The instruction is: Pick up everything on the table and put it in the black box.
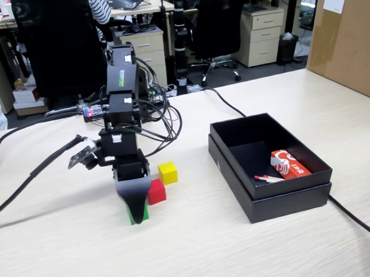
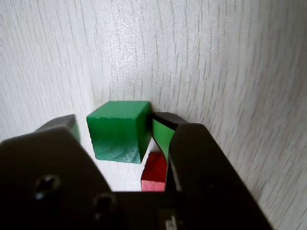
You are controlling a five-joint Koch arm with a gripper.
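Pincer (image 2: pixel 120 132) straddling green cube (image 2: pixel 119 130), gap visible wrist view only

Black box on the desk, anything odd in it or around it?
Yes. The black box already holds a red-and-white printed packet and a red-tipped stick, not cubes. Nothing looks spilled or damaged.

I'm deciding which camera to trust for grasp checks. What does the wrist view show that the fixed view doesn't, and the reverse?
Only the wrist view shows the green cube sitting between the end effector jaws, with a small gap on the left side only. Only the fixed view shows the yellow cube, the black box, and the packet inside it. Both show the green cube, the red cube and the table.
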